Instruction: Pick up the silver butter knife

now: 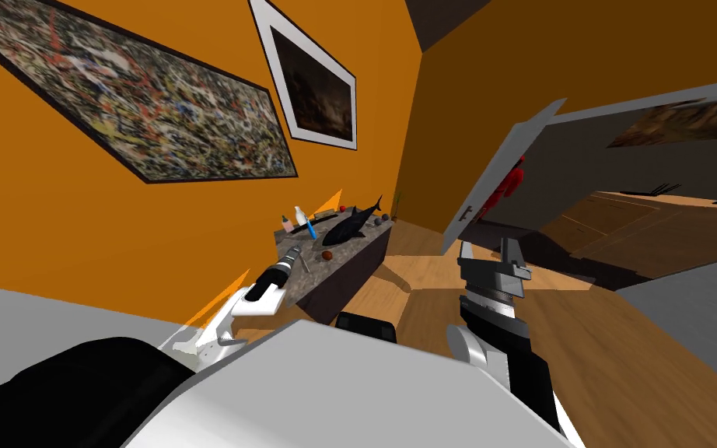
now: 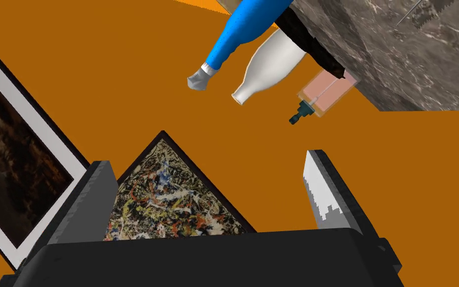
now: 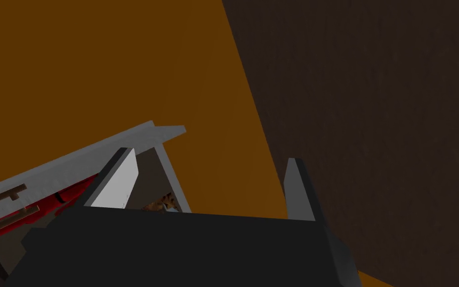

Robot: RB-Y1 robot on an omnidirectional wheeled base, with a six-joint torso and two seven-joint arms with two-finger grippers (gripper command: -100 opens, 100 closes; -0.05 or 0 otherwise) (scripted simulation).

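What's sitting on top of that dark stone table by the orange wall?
A black fish figure, a blue bottle, a white bottle and a small brown ball. The left gripper hangs over the table, hiding whatever lies at its near end.

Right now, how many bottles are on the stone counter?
3: a blue bottle, a white bottle beside it, and a small pinkish bottle with a dark cap, along the counter's wall edge. Others may hide behind the black fish.

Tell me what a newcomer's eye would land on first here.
The big splatter painting on the orange wall, and, against that wall, a black shark figure lying on the marble-topped cabinet. The left gripper, open, hangs at that top's near end.
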